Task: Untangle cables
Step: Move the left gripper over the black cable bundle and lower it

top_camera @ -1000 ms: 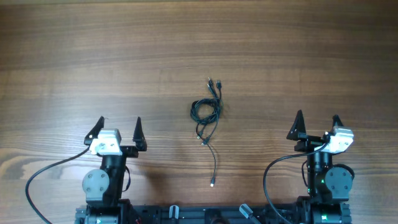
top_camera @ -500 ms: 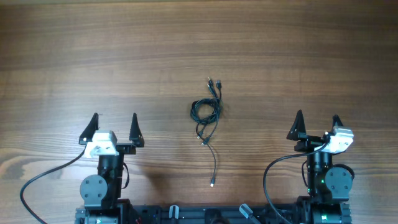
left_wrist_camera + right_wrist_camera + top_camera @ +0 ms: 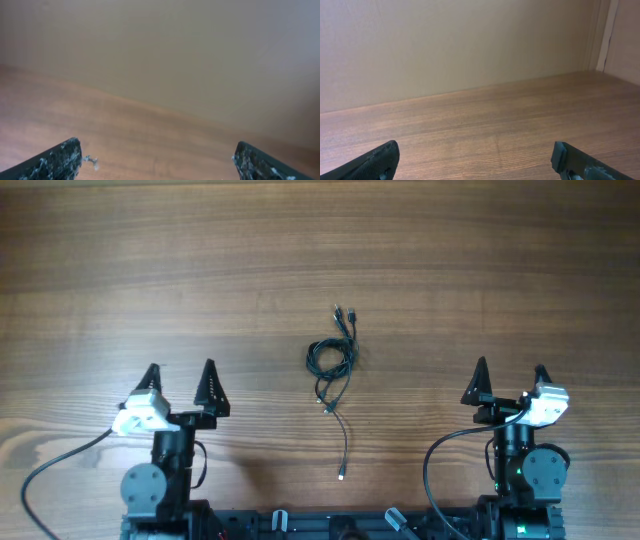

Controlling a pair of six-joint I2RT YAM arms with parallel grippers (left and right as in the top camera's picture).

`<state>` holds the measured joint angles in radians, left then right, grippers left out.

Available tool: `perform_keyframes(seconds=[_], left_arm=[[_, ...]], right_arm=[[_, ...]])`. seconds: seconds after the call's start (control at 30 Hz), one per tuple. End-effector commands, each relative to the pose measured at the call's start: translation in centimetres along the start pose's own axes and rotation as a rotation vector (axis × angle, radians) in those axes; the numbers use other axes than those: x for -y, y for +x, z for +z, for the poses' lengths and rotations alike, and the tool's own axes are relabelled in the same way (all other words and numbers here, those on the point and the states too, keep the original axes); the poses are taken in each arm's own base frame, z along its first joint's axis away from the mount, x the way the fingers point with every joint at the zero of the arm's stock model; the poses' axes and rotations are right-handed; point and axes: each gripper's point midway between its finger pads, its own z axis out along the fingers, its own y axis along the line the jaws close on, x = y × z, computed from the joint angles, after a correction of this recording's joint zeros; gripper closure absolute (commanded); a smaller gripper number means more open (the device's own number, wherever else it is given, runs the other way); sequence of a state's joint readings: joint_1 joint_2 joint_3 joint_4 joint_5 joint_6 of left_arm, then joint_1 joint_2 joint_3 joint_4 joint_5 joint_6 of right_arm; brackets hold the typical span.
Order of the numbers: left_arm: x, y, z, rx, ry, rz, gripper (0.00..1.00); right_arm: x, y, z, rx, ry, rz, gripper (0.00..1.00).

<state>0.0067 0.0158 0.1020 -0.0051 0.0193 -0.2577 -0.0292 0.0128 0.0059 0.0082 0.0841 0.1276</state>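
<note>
The cables (image 3: 332, 360) lie as a small black knotted bundle at the table's middle in the overhead view, with two plug ends pointing up-right and one thin tail (image 3: 344, 450) trailing toward the front edge. My left gripper (image 3: 179, 373) stands open well to the left of the bundle, nothing between its fingers. My right gripper (image 3: 510, 374) is open at the far right, also empty. Both wrist views show only bare wood and a beige wall between the left gripper's (image 3: 157, 159) and right gripper's (image 3: 476, 156) wide-apart fingertips; the cables are out of those views.
The wooden table (image 3: 320, 250) stretches bare behind the bundle. Thin black cords (image 3: 60, 465) run from the white mount on each gripper toward the front edge. A wall rises just beyond the table's far edge (image 3: 470, 90).
My left gripper has shifted slightly left and turned a little anticlockwise. The right arm and the cables have not moved.
</note>
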Motion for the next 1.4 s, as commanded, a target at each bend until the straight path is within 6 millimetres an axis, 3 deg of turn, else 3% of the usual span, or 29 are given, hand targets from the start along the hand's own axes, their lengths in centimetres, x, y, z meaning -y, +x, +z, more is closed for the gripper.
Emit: perform_keyframes(seconds=[0.0, 0.07, 0.17, 0.47, 0.6, 0.73, 0.83, 0.97, 1.13, 1.37], left_arm=[[1.5, -4.7, -0.9, 0.069, 0.018, -0.020, 0.00], [2.3, -7.1, -1.1, 0.087, 0.025, -0.024, 0.00], [3.0, -8.5, -0.9, 0.089, 0.038, -0.045, 0.00], [8.6, -14.6, 1.1, 0.006, 0.218, -0.037, 0.00], [12.0, -15.9, 2.8, -0.117, 0.360, -0.043, 0.00], [14.3, -15.7, 5.1, -0.297, 0.447, -0.081, 0.00], [14.6, -13.1, 7.0, -0.465, 0.471, -0.136, 0.00], [12.9, -6.4, 9.0, -0.721, 0.400, -0.228, 0.00], [10.7, 1.3, 9.1, -1.019, 0.272, -0.336, 0.00], [11.6, 10.2, 8.9, -1.312, 0.210, -0.404, 0.00]], right_arm=[[0.3, -0.4, 0.0, 0.017, 0.015, 0.007, 0.00], [0.3, -0.4, 0.0, 0.017, 0.015, 0.007, 0.00], [0.3, -0.4, 0.0, 0.017, 0.015, 0.007, 0.00], [0.3, -0.4, 0.0, 0.017, 0.015, 0.007, 0.00], [0.3, -0.4, 0.0, 0.017, 0.015, 0.007, 0.00], [0.3, -0.4, 0.0, 0.017, 0.015, 0.007, 0.00], [0.3, -0.4, 0.0, 0.018, 0.015, 0.007, 0.00], [0.3, -0.4, 0.0, 0.017, 0.015, 0.007, 0.00], [0.3, -0.4, 0.0, 0.017, 0.015, 0.007, 0.00], [0.3, -0.4, 0.0, 0.018, 0.015, 0.007, 0.00]])
